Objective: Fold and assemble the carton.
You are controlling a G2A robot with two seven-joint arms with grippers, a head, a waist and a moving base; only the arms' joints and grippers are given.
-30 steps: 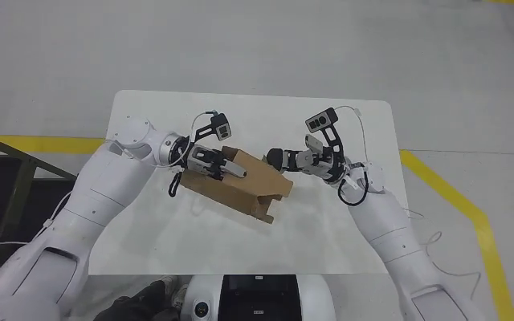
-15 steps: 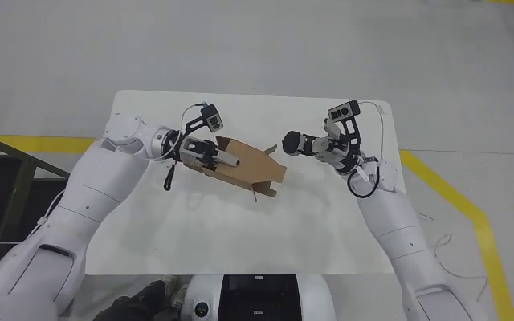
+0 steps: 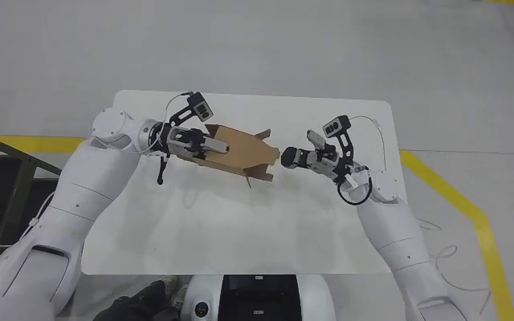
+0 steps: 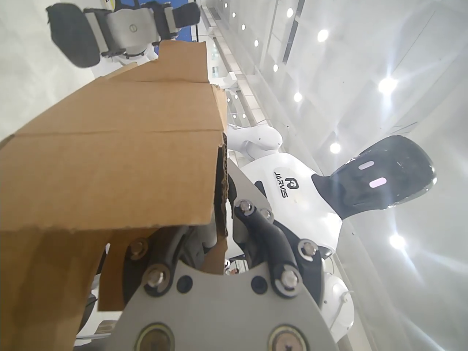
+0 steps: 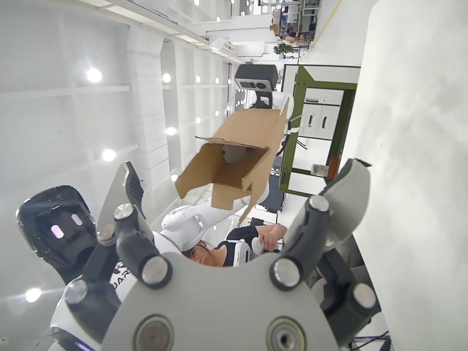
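Note:
A brown carton (image 3: 241,152) is held in the air over the white table (image 3: 321,233), tilted, with its flaps loose at the open end. My left gripper (image 3: 210,144) is shut on the carton's wall at its other end; in the left wrist view one finger (image 4: 252,221) presses the cardboard edge (image 4: 109,169). My right gripper (image 3: 287,156) hangs open just off the open end, not touching it. From the right wrist, the carton (image 5: 237,147) shows its hollow inside between the spread fingers (image 5: 128,184).
The table's front half (image 3: 241,241) lies bare below the carton. A yellow floor line (image 3: 450,188) runs beside the table. A green-framed stand (image 5: 310,129) is off the table's left side.
The left arm has carried the carton up and toward the table's far left. The right gripper stayed open, close to the open end.

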